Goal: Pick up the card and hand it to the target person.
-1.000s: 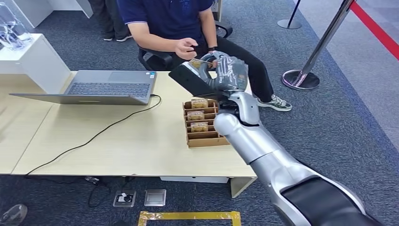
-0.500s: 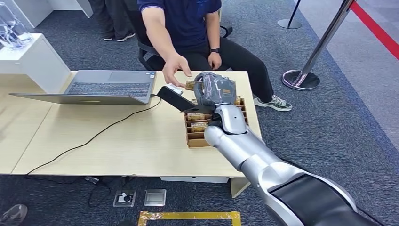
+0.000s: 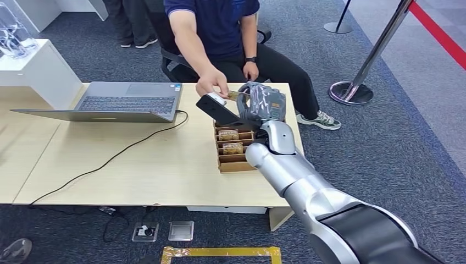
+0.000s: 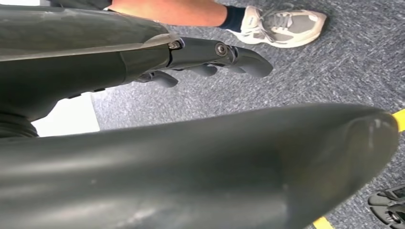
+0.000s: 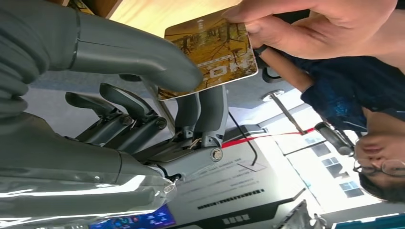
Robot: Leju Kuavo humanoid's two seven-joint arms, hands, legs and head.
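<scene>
A gold-brown patterned card [image 3: 234, 94] [image 5: 213, 56] is pinched between the thumb and fingers of my right hand [image 3: 262, 102] [image 5: 143, 95], held above the far edge of the table. The seated person's hand [image 3: 211, 83] [image 5: 305, 24] grips the card's other end, so both hands are on it. Just below my right hand stands a cardboard card box [image 3: 236, 160] with more cards upright in its slots. In the left wrist view my left hand [image 4: 210, 52] hangs over the carpet with loosely extended fingers and nothing in it.
An open laptop [image 3: 129, 102] sits at the back left of the wooden table [image 3: 137, 176], its black cable [image 3: 110, 159] trailing across the top. A stanchion base [image 3: 350, 92] stands on the carpet to the right. A person's shod foot is near my left hand.
The person's open hand has come down and closed on the card's far end. My right hand has shifted slightly right, still holding the card.
</scene>
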